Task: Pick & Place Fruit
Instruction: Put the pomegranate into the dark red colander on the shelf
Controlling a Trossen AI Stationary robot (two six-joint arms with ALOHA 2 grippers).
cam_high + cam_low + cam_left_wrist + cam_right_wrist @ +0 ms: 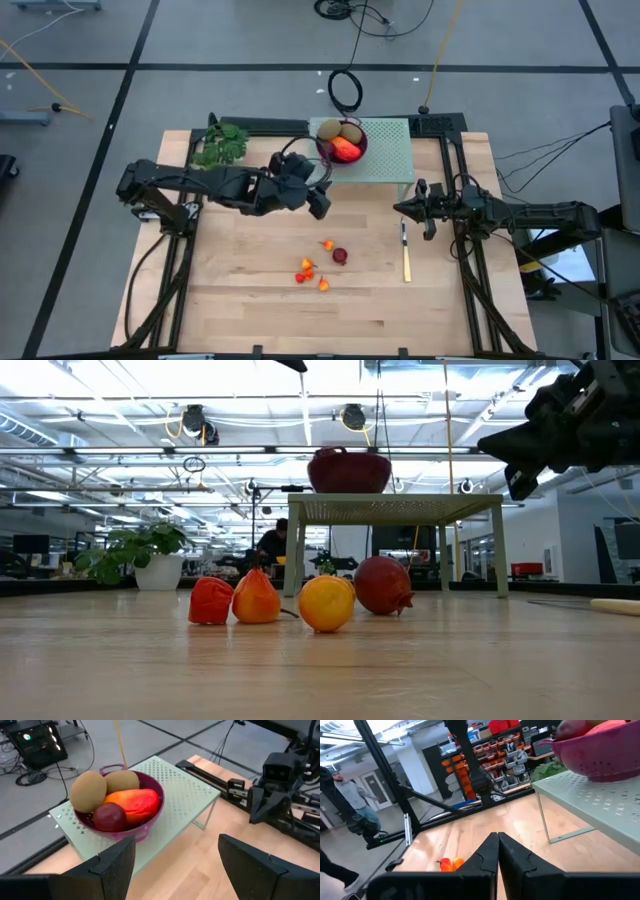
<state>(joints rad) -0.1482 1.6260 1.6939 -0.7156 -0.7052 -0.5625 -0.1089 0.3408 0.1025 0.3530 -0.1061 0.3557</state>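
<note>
The left tool [318, 203] hangs above the pale wooden table [250, 300], just in front of the perforated pale-green metal stand [385, 160], with its two dark fingers [117, 865] spread wide and nothing between them. On that stand sits the magenta plastic colander bowl [150, 815], and it is well loaded: two olive-brown oval kiwis [89, 790] at the back, side by side, an elongated orange-red fruit [132, 802] lying across the middle, and a dark red round fruit [110, 816] resting against the near rim. All four pieces touch one another inside the bowl.

Down on the table, a second dark red round fruit [340, 256] sits near the centre. Near it are the tiny orange-red fruits [305, 270], scattered in a loose cluster. In the low view they line up in a row, the dark red one just to the right of the yellow-orange one.

Over on the right side, the right tool [410, 210] waits well above the table, its fingers pressed tightly together on nothing. Just in front of it, a yellow-handled knife [406, 255] lies flat on the wood. A green leafy bunch [222, 145] rests at the table's far left corner, well apart from the fruit.
</note>
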